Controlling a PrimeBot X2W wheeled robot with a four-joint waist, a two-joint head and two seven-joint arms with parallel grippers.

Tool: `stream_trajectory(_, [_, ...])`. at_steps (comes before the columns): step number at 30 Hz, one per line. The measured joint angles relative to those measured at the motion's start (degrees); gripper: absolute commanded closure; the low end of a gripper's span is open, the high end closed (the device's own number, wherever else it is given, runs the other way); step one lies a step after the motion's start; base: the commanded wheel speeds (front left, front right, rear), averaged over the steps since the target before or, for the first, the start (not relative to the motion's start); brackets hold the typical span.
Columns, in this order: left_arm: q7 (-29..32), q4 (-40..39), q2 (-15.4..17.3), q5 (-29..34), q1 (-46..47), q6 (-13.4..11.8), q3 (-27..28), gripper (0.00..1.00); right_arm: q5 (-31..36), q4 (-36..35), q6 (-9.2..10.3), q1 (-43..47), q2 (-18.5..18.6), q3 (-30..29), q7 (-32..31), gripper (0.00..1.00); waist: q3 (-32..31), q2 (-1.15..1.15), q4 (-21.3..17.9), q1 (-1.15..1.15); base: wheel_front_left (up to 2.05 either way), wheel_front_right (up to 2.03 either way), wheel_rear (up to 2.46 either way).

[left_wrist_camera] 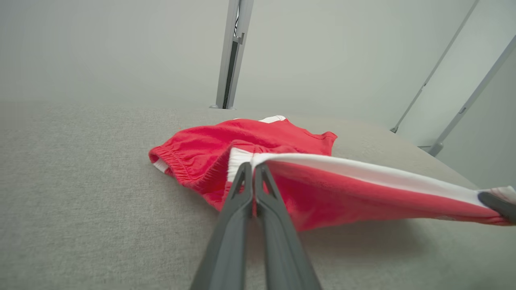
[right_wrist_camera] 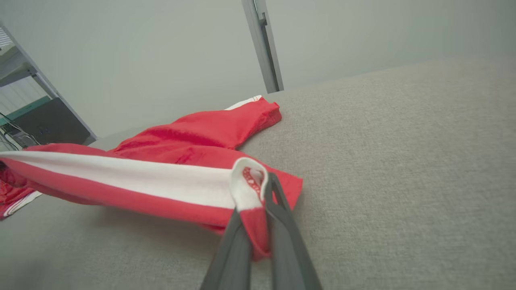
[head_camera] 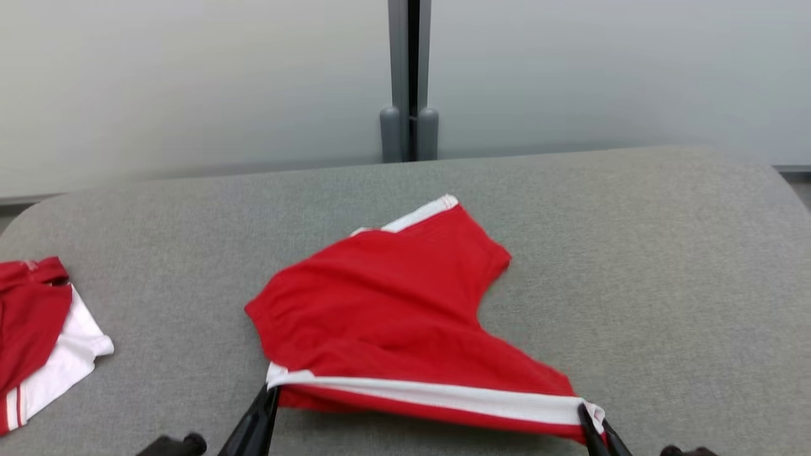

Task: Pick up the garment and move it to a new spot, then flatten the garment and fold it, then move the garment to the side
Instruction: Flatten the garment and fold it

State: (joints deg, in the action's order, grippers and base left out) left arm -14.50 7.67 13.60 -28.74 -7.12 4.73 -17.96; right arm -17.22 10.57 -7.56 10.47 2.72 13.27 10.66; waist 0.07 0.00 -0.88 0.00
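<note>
Red garment (head_camera: 380,304) on grey bench (head_camera: 665,272) centre, near striped edge lifted taut — left gripper (head_camera: 271,387), right gripper (head_camera: 592,415) each pinching a corner, second garment (head_camera: 38,342) at left edge.

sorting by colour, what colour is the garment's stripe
White stripe on red garment; left wrist view.

Soft even light, slight blur

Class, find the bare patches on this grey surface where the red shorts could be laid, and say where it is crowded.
Widest bare patch: the grey surface right of the red shorts, to its right edge. A narrower strip lies between the shorts and the red-and-white garment at left. Crowded: the left edge and the near middle.
</note>
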Motion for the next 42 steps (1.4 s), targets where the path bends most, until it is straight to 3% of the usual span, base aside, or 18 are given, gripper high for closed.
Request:
stream_trajectory(7, [5.14, -10.69, 1.76, -0.57, -8.32, -3.83, 0.01, 1.0, 3.19, -13.11, 0.0, 8.56, -0.02, -2.71, -7.71, 1.0, -1.45, 0.0, -1.49, 0.0, 0.0, 0.0, 0.0])
stream_trajectory(15, [10.98, -11.44, 2.25, -3.32, -7.88, -4.08, -0.54, 1.0, 4.81, -14.27, 0.0, 3.97, 1.37, -4.53, -11.37, 1.0, 0.24, 0.0, -0.11, 0.0, 0.0, 0.0, 0.0])
stream_trajectory(23, [12.72, -6.19, 2.9, -7.06, 5.44, 0.37, 0.33, 1.0, 6.26, -2.14, 0.0, -18.8, 3.69, -1.97, -11.15, 1.0, 8.49, 0.0, 2.64, 0.0, 0.0, 0.0, 0.0])
stream_trajectory(29, [12.12, -1.56, 3.37, -9.44, 15.52, 2.24, -0.7, 1.0, 7.27, 7.51, 0.0, -34.62, 3.98, -0.93, -11.04, 1.0, 15.02, 0.0, 5.53, 0.0, 0.0, 0.0, 0.0])
stream_trajectory(34, [12.62, 2.57, 3.78, -12.12, 23.35, 2.61, -5.32, 1.0, 7.11, 17.95, 0.0, -46.29, 4.98, -0.03, -10.1, 1.0, 20.35, 0.0, 8.84, 0.0, 0.0, 0.0, 0.0])
stream_trajectory(41, [11.94, 6.41, 6.16, -17.96, 31.47, 2.7, -14.74, 1.0, 6.6, 29.96, 0.01, -55.38, 5.82, 1.09, -7.0, 1.0, 24.97, 0.0, 12.41, 0.0, 0.0, 0.0, 0.0])
stream_trajectory(42, [11.59, 6.92, 6.54, -18.79, 32.22, 2.7, -15.62, 1.0, 6.51, 31.39, 0.01, -56.45, 5.67, 1.34, -6.51, 0.96, 25.44, 0.0, 12.56, 0.0, 0.0, 0.0, 0.0])
